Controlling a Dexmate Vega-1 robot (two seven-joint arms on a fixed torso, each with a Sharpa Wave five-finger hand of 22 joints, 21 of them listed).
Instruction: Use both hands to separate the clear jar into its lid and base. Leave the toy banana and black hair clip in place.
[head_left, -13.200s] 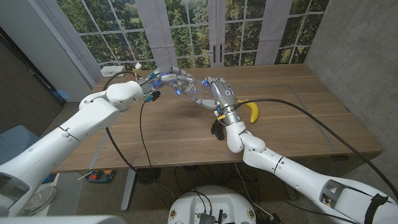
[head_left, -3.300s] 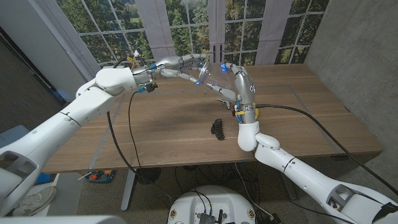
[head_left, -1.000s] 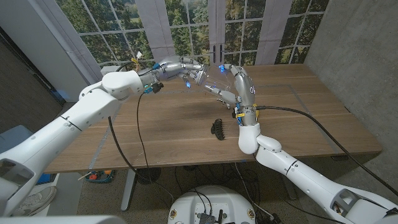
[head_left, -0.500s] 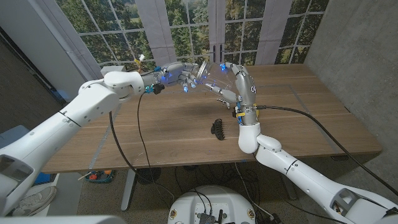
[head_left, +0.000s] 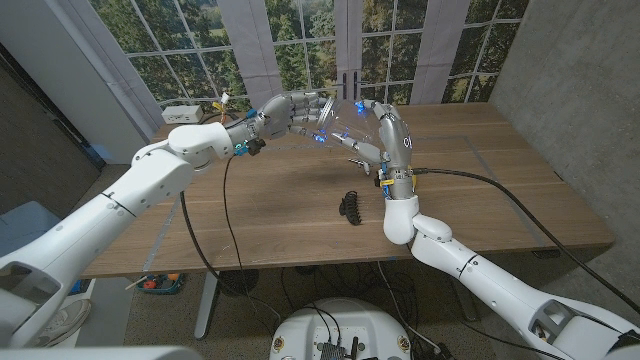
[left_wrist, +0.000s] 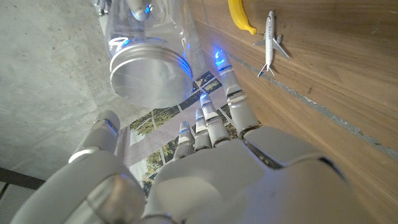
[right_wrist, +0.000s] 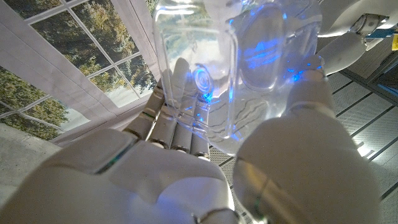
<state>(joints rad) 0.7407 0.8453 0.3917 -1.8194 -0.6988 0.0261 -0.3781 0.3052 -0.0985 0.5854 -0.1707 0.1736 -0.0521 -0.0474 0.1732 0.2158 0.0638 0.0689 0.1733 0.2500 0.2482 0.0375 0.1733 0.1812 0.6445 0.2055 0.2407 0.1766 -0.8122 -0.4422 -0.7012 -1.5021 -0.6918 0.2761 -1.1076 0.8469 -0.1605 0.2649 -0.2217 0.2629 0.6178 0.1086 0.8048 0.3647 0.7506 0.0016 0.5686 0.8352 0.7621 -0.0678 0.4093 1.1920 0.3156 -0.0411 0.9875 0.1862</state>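
Above wooden table (head_left: 270, 210), my right hand (head_left: 388, 135) grips clear plastic jar (head_left: 340, 125); its metal lid (left_wrist: 149, 78) faces my spread, empty left hand (head_left: 290, 110).

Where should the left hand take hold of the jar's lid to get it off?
Around the rim of the silver lid, coming straight along the jar's axis. The right hand grips the clear jar by its body, leaving the lid end pointing toward the left hand.
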